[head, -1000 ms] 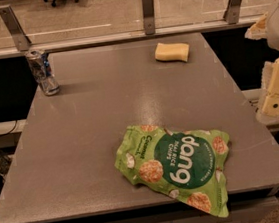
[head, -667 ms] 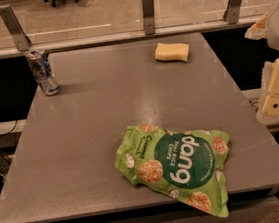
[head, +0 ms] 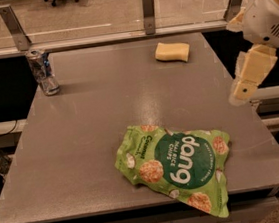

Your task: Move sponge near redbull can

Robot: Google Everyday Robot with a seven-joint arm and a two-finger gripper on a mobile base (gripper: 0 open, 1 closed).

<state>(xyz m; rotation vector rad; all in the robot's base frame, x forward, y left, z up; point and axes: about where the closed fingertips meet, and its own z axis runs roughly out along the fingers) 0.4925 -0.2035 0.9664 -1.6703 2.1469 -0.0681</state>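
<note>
The pale yellow sponge (head: 172,51) lies flat on the grey table (head: 96,133) at the far side, right of centre. The redbull can (head: 42,71), silver and blue and dented, stands upright near the table's far left corner. The two are far apart. My gripper (head: 243,91) hangs at the table's right edge, its cream fingers pointing down and left, well to the right of and nearer than the sponge. It holds nothing that I can see.
A green "dang" chips bag (head: 178,162) lies on the near right part of the table. A rail with metal posts (head: 148,4) and a glass pane runs along the far edge. The floor drops away at both sides.
My gripper and arm have moved a little to the left, toward the table. The sponge, can and bag have not moved.
</note>
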